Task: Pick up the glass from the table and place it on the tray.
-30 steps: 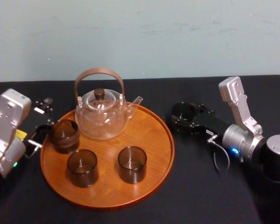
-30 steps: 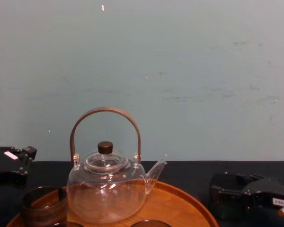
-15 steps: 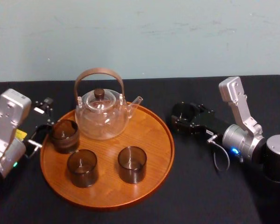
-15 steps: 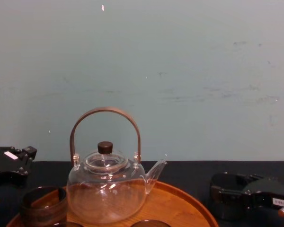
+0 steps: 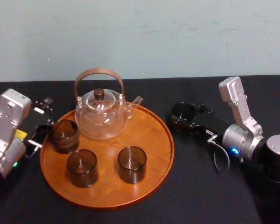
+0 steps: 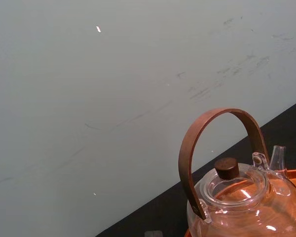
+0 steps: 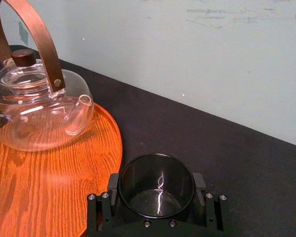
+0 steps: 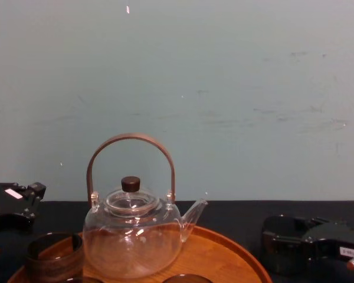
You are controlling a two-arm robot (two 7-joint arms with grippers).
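Cloth of plain black covers the table (image 5: 200, 196), and a pale blue-green wall (image 5: 177, 37) stands behind it. On the table sits the round orange-brown tray (image 5: 154, 133), carrying a clear teapot (image 5: 101, 116) with a brown hoop handle at its back and 3 dark glasses (image 5: 132, 164) nearer the robot.

The glass (image 7: 156, 190) of the task is off the tray, upright, near its right rim. Whether it rests on the cloth or hangs just above it I cannot tell. The right gripper (image 5: 182, 120) has it: its fingers (image 7: 199, 183) are pressed against the glass on 2 opposite sides, and the glass fills the space between them. The right arm (image 5: 242, 137) lies low across the table from the right, pointing toward the tray, with 1 silver link (image 5: 235, 100) standing up behind the wrist.

The left gripper (image 5: 43, 119) is at the tray's left rim with its fingers (image 8: 30, 191) closed together, just beside the leftmost of the 3 glasses. Whether they touch it I cannot tell. The left arm (image 5: 7, 135) rises at the table's left edge.
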